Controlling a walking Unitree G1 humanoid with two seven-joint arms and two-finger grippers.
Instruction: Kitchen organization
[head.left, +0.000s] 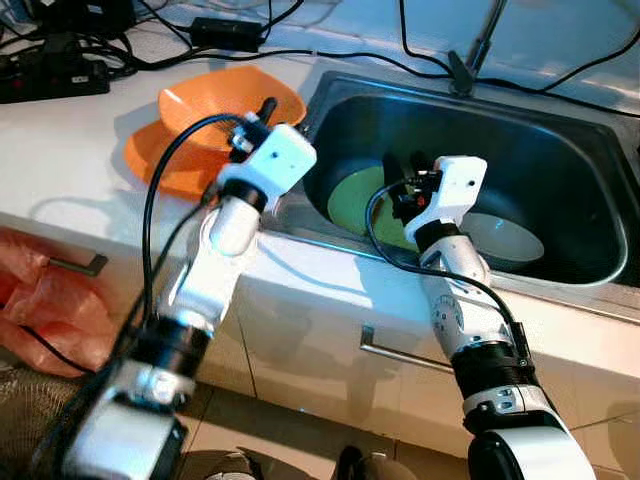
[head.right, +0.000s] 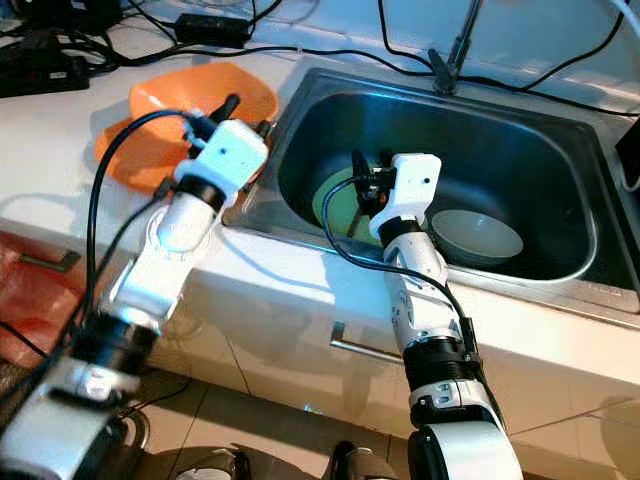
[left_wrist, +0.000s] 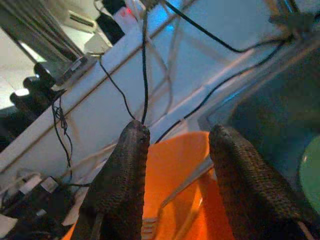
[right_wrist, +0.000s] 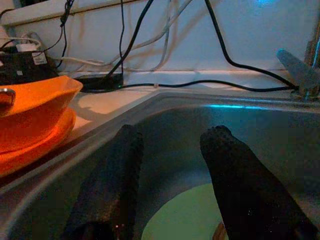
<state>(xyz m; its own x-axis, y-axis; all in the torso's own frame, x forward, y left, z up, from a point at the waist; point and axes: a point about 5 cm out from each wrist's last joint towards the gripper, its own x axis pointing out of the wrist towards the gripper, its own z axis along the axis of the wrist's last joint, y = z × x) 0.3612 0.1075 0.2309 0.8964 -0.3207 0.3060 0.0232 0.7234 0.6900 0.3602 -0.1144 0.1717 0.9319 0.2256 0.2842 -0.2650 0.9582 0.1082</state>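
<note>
An orange bowl (head.left: 225, 100) sits on an orange plate (head.left: 160, 165) on the white counter, left of the steel sink (head.left: 590, 150). A pale fork (left_wrist: 170, 200) lies in the bowl. My left gripper (head.left: 262, 110) hovers over the bowl's sink-side rim, open and holding nothing. In the sink a green plate (head.left: 355, 195) lies beside a white bowl (head.left: 505, 238). My right gripper (head.left: 400, 175) reaches into the sink just above the green plate (right_wrist: 185, 215), open and holding nothing.
Black cables and a power strip (head.left: 50, 70) run along the back of the counter. The faucet (head.left: 470, 55) rises behind the sink. An orange plastic bag (head.left: 40, 300) hangs at the cabinet front, lower left. A drawer handle (head.left: 400, 355) sits below the sink.
</note>
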